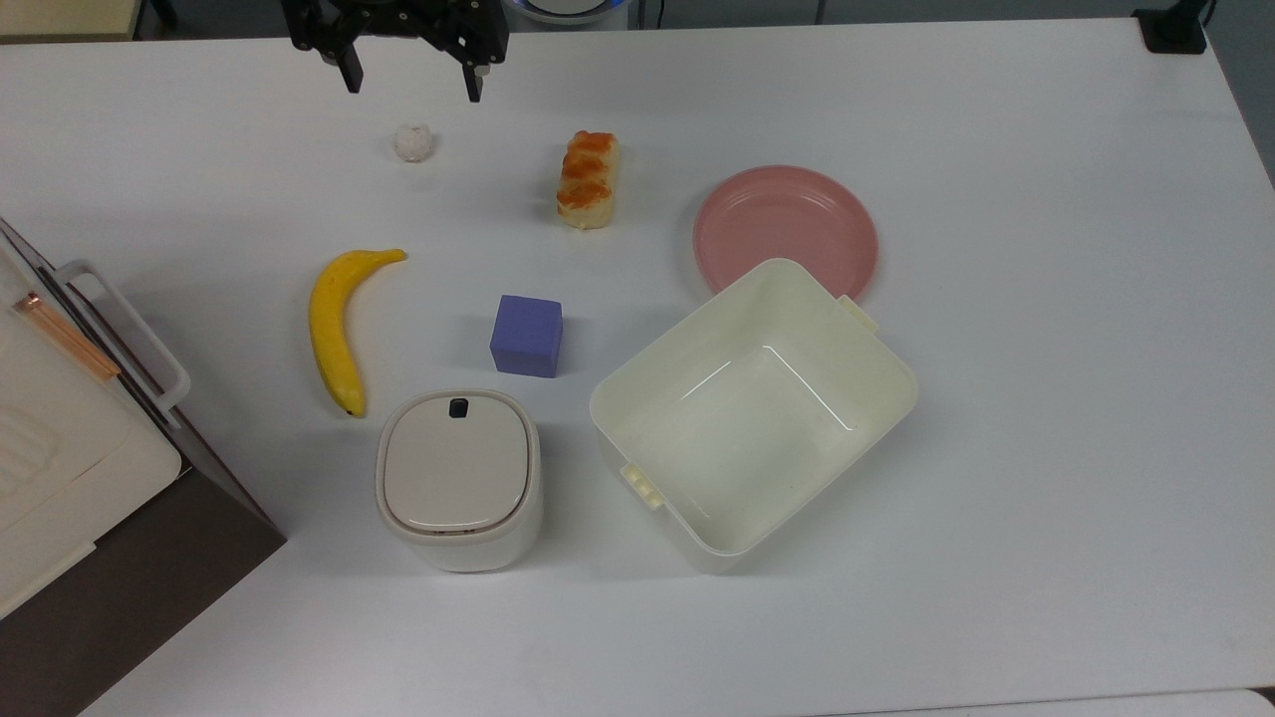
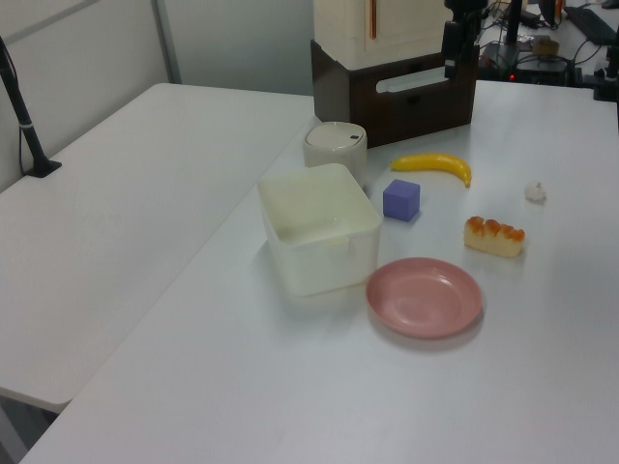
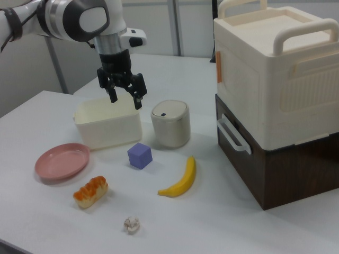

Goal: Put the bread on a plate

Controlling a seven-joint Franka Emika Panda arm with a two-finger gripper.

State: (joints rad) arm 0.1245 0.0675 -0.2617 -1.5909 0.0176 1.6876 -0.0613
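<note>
Your bread (image 1: 588, 179) lies flat on the white table (image 1: 1046, 398), apart from the pink plate (image 1: 786, 227), which sits on the top view's right of it with nothing on it. Take the bread as your landmark. The plate's far edge is partly hidden behind the rim of the big cream tub (image 1: 754, 413), which stands just beside the plate and holds nothing. Below the bread in the top view sits a purple cube (image 1: 527, 336), and past that a small cream bin (image 1: 458, 480) with its lid closed, so you cannot see inside. A banana (image 1: 339, 327) lies to the lower left of the bread in the top view, and a small white lumpy ball (image 1: 413, 143) rests to the bread's left. Your gripper (image 1: 410, 85) hangs in the air above the table's top edge in the top view, well apart from the bread, its fingers (image 3: 113, 95) spread wide and gripping nothing. A large cream-and-brown box (image 3: 275, 95) stands beyond the banana.
</note>
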